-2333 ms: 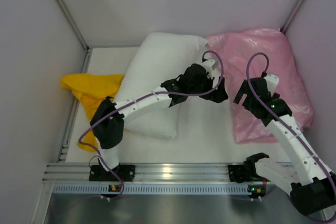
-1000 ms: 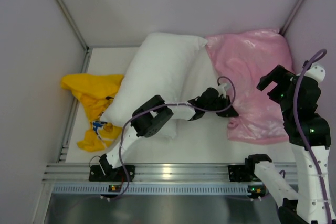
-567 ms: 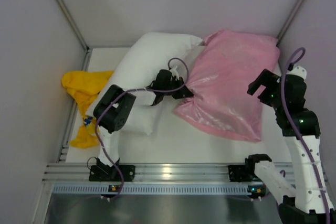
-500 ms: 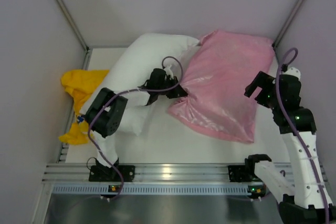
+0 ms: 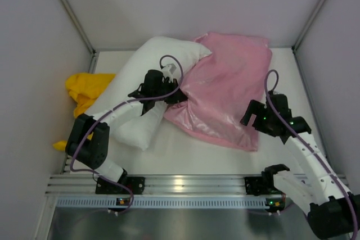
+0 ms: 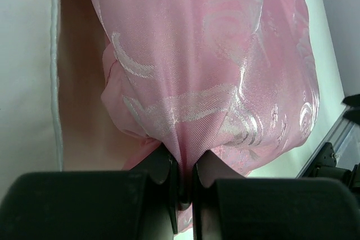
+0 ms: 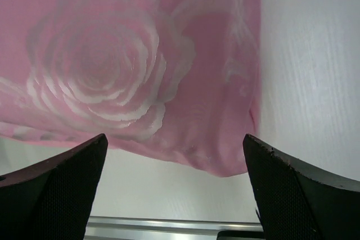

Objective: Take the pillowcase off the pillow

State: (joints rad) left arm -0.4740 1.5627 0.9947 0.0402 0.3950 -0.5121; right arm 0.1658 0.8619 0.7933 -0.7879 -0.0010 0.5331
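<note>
The pink, shiny pillowcase [image 5: 225, 91] lies plump across the middle of the table, its left end lapping onto a white pillow. My left gripper [image 5: 173, 95] is shut on a bunched fold at that left end; in the left wrist view the cloth [image 6: 214, 54] runs down between the black fingers of the gripper [image 6: 183, 178]. My right gripper [image 5: 254, 118] stands open by the case's near right corner. The rose-patterned fabric [image 7: 112, 54] and that corner lie just beyond its gripper [image 7: 174, 139], with nothing between the fingers. The pillow is in view.
A plain white pillow [image 5: 135, 91] lies left of the case, under my left arm, its seam [image 6: 54, 82] showing beside the pink cloth. A yellow cloth [image 5: 84, 91] sits bunched at the far left. Walls close in three sides; a metal rail [image 5: 185, 184] runs along the near edge.
My left gripper has dragged the pillowcase's end left, onto the white pillow, and the whole case has shifted left. My right arm has come down and in toward the case's near right corner, still open.
</note>
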